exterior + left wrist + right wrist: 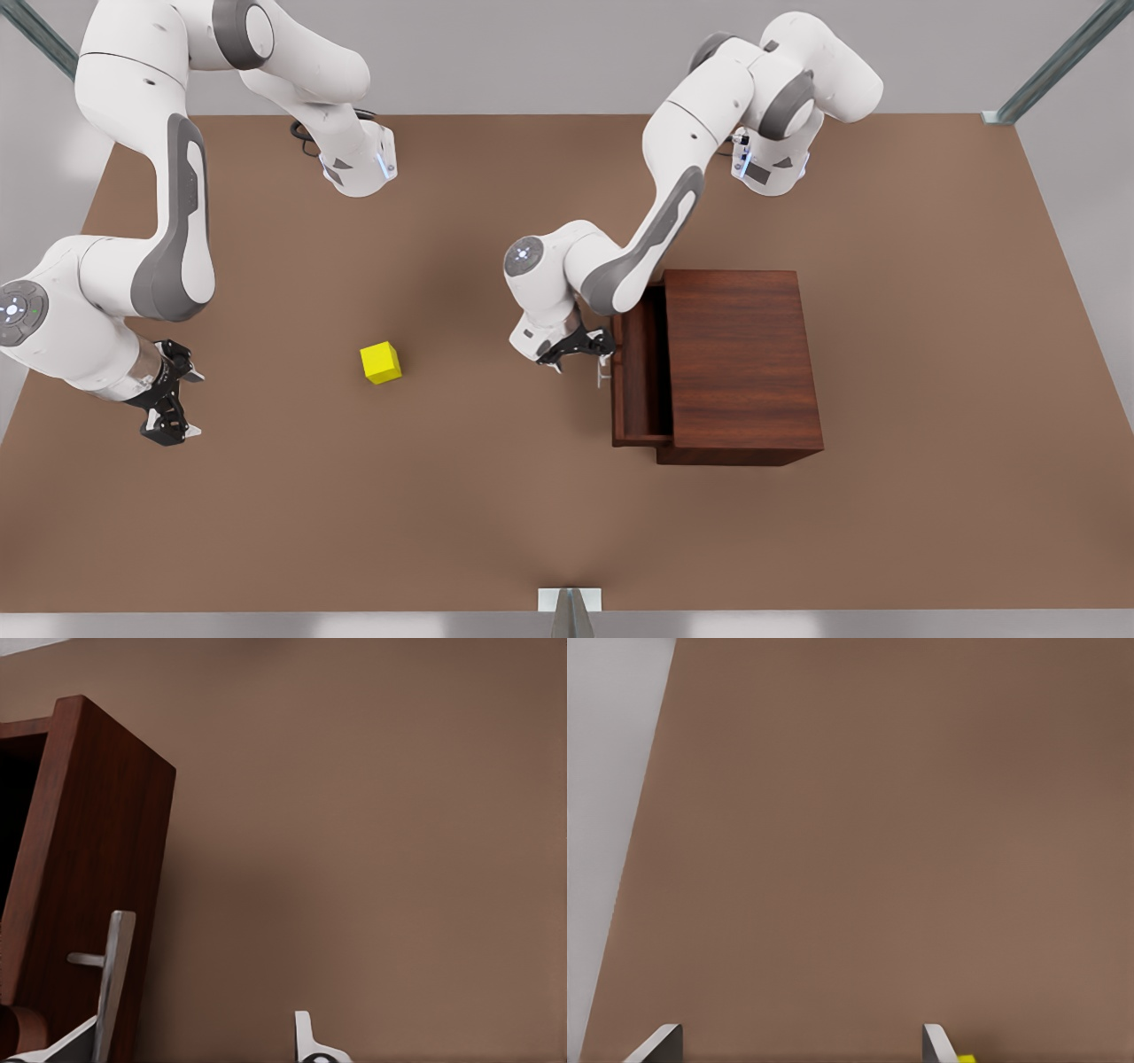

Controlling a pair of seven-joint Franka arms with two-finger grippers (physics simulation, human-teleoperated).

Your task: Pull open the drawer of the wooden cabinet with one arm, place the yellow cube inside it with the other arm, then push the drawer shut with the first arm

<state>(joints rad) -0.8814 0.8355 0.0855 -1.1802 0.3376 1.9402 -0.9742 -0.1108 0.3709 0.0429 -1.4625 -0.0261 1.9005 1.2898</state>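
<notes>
Your left gripper (595, 352), jaws spread, sits at the partly open dark reddish-brown drawer's (640, 372) silver bar handle (113, 983): straddle it squarely before pulling, while the released right gripper (174, 400) waits right of the small yellow cube (381, 362).

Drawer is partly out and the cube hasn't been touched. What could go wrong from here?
The left gripper sits at the handle with its fingers spread, so it could lose the drawer, which may be too little open for the yellow cube. The right gripper waits open, apart from the cube, and could nudge it when approaching.
</notes>
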